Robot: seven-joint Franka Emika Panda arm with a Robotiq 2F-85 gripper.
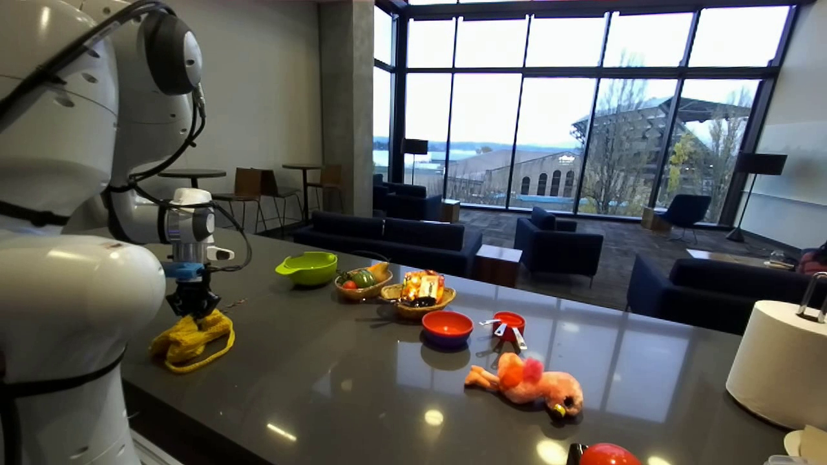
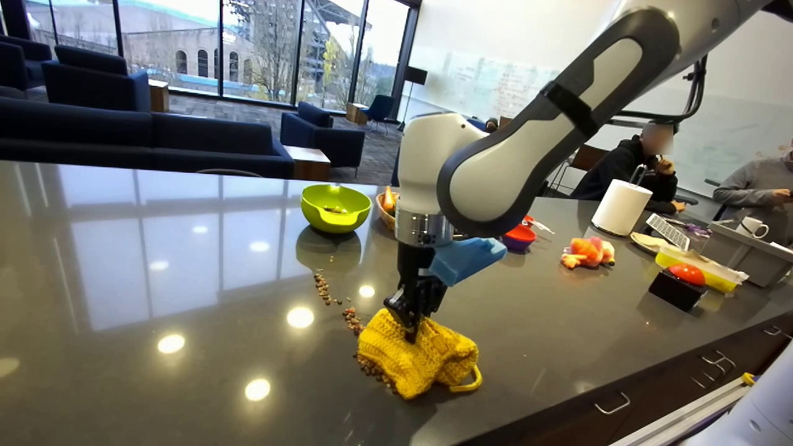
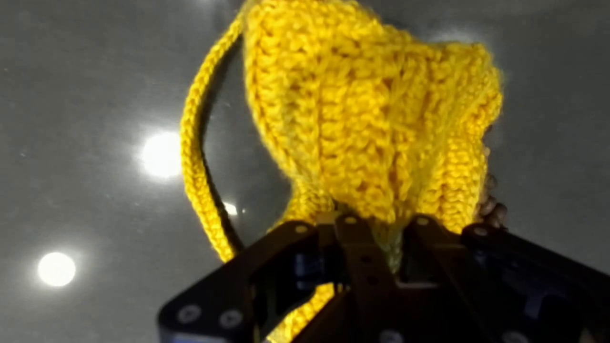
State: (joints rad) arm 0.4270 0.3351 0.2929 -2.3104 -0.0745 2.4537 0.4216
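A yellow knitted cloth (image 2: 427, 359) with a cord loop lies bunched on the dark counter (image 2: 248, 371). My gripper (image 2: 414, 325) points down and is shut on a fold of the cloth, which also shows in an exterior view (image 1: 194, 339). In the wrist view, yellow fabric (image 3: 362, 119) is pinched between the black fingers (image 3: 386, 233); the fingertips are hidden by the cloth. Small brown pieces (image 2: 322, 288) lie in a line on the counter and along the cloth's edge. Some also show in the wrist view (image 3: 493, 209). A green bowl (image 2: 328, 220) stands beyond them, with small pieces inside.
A basket of toy vegetables (image 1: 354, 292), a basket with a shiny package (image 1: 413, 312), a red and purple bowl (image 1: 447, 330) and red measuring cups (image 1: 509, 323) stand along the counter. A plush toy (image 1: 530, 384), a paper roll (image 1: 782, 361) and a red button box (image 2: 678, 288) are farther off.
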